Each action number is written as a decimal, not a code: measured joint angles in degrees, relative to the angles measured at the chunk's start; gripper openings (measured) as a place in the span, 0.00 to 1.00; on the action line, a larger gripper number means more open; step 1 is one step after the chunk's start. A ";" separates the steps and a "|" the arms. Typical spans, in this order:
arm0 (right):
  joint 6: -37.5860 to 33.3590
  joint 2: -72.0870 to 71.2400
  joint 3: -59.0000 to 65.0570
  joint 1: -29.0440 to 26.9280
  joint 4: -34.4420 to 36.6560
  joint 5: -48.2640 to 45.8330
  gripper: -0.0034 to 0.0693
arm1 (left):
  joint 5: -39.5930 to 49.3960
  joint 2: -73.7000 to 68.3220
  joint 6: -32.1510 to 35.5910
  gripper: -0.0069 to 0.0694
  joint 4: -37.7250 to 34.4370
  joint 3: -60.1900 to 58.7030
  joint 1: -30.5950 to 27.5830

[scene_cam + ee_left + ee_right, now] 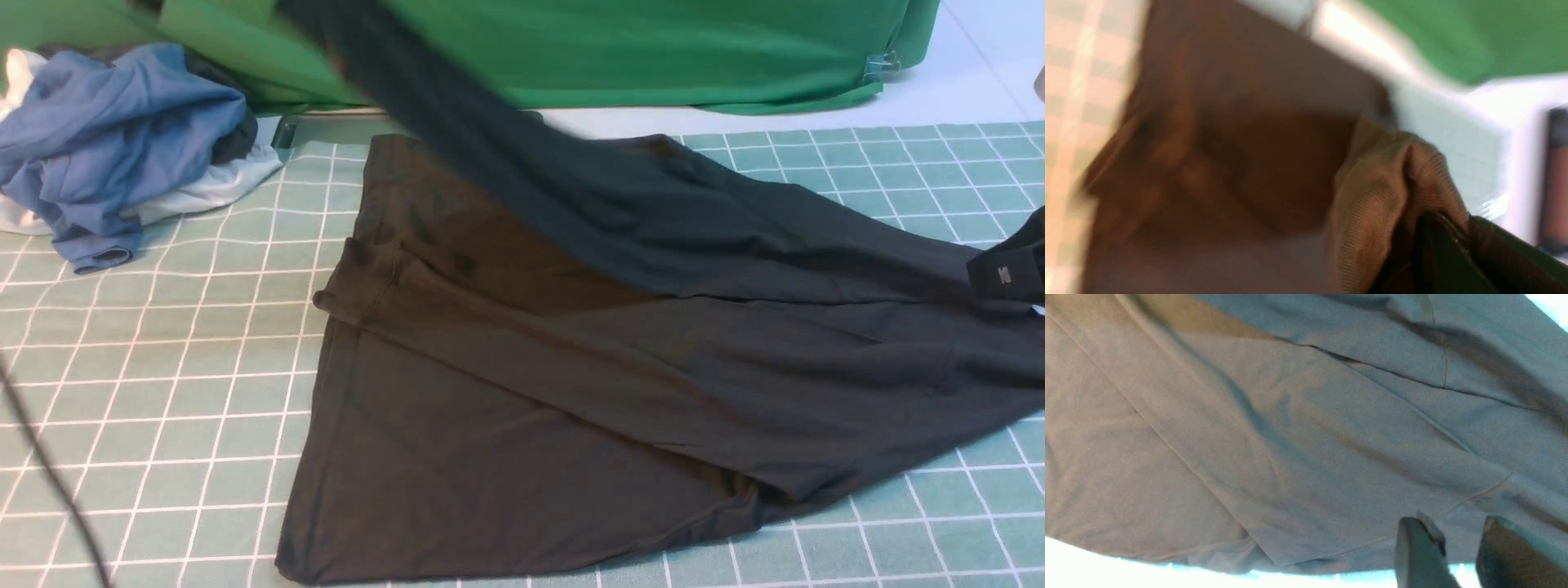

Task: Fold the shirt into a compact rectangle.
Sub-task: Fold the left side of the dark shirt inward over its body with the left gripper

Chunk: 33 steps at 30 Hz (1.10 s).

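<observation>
Your left tool point(1453, 228) is pressed together on a bunched fold of the black shirt point(522, 392). The ribbed knit wraps over its tips in the left wrist view; the rest of that view is blurred. In the front view that tool is out of frame. You see only a band of shirt rising from the garment's middle to the top edge, left of centre, off the surface point(163, 367). The rest of the shirt lies mostly flat on the green gridded surface, centre to right, w/ long creases and a hemmed flap at its left side.

Your right tool point(1453, 520) stands spread, no cloth btwn the fingers; the shirt's stitched hem runs well below the tips. The front view puts it at the far right edge, well above the shirt's right corner.

Writing: a small pale mark on the right tool's body in the front view, too small to read.

Count:
- 1 black shirt
- 2 tools
- 1 heap of blue & white garments point(122, 139) at back left, apart from the shirt
- 1 big green cloth point(653, 41) along the back
- 1 metal clip point(882, 65) at its right end
- 1 dark cable point(49, 474) at front left
</observation>
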State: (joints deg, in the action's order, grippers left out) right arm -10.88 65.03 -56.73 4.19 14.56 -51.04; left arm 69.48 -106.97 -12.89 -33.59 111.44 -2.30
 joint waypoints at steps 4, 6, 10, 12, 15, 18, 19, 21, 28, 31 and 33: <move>0.00 0.00 0.00 0.00 0.00 0.00 0.37 | -0.02 4.86 2.87 0.11 4.20 -17.42 0.00; 0.00 0.00 0.00 0.00 0.00 0.00 0.37 | -0.42 5.10 2.93 0.11 5.21 -19.90 0.00; 0.00 0.00 0.00 0.00 0.00 0.00 0.37 | -7.57 5.11 3.13 0.11 7.90 -28.75 0.00; 0.00 0.00 0.00 0.00 0.00 0.00 0.37 | -10.96 5.11 3.13 0.11 8.29 -30.09 0.00; 0.00 0.00 0.00 0.00 0.00 0.00 0.37 | -16.08 5.11 3.34 0.11 9.70 -30.85 0.00; 0.18 0.00 0.00 0.00 0.00 0.00 0.37 | -17.75 5.17 3.95 0.11 9.92 -30.85 0.00; 0.24 0.00 0.00 0.00 0.00 0.00 0.37 | -17.83 5.24 4.36 0.11 9.86 -30.85 0.00; 0.35 0.00 0.00 0.00 0.00 0.00 0.37 | -17.83 5.66 4.48 0.11 9.52 -30.85 0.06; 0.40 0.00 0.00 0.00 0.00 0.32 0.37 | -17.52 13.14 5.45 0.11 -7.46 -28.77 0.63; 0.40 0.00 0.00 0.00 0.00 0.26 0.37 | -22.03 16.43 5.94 0.11 -16.72 -27.45 2.87; 0.40 0.00 0.00 0.00 0.00 0.13 0.37 | -25.17 17.31 7.13 0.11 -22.24 -26.85 4.78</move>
State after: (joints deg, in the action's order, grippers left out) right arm -10.47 65.03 -56.73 4.19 14.56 -50.91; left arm 44.31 -89.66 -5.77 -55.83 84.59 2.48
